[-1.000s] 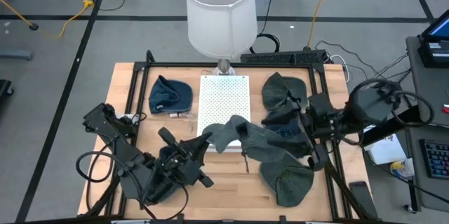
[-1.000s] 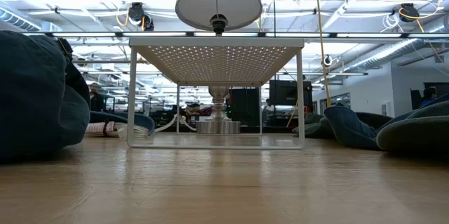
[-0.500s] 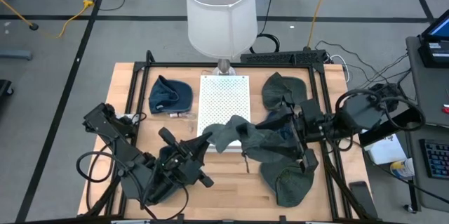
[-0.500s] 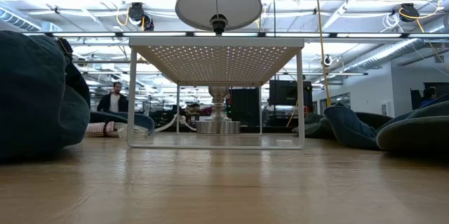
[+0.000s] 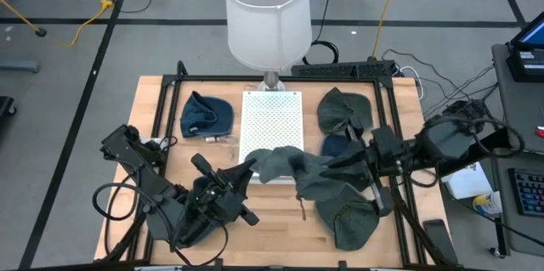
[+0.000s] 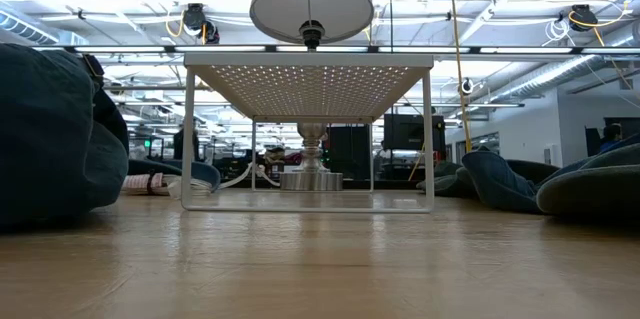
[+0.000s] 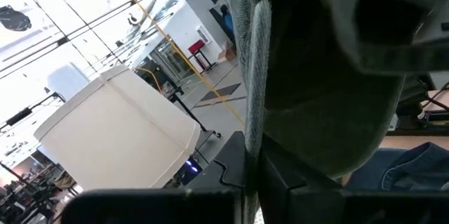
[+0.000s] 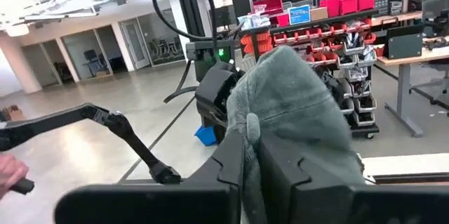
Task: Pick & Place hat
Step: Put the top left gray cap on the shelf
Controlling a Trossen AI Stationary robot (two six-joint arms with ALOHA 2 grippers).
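A grey-green hat (image 5: 297, 173) hangs in the air between my two grippers, over the near end of a white perforated rack (image 5: 272, 118). My left gripper (image 5: 249, 169) is shut on the hat's left end. My right gripper (image 5: 357, 162) is shut on its right part. In the left wrist view the hat (image 7: 330, 76) fills much of the picture's right half. In the right wrist view the hat (image 8: 295, 104) bulges above the fingers. Neither gripper shows in the low view. My left gripper pinches the hat's edge (image 7: 254, 97) between its two fingers, coming level from the table's near left. The hat is lifted clear of the table. My right gripper pinches a bunched fold of the hat (image 8: 250, 136) between its two fingers, coming roughly level from the table's right. The cloth bulges up past the fingertips.
A blue hat (image 5: 206, 115) lies at the table's far left. A green hat (image 5: 340, 108) and a blue hat (image 5: 338, 145) lie right of the rack, another green hat (image 5: 350, 220) near the front right. A white lamp (image 5: 266, 12) stands behind the rack. A black frame (image 5: 387, 118) edges the table.
My right gripper, wide open around the hat's right part a second ago, has shut on it. The hat's right side has been gathered in and now stretches between the two grippers. The left end of the hat has stayed where it was.
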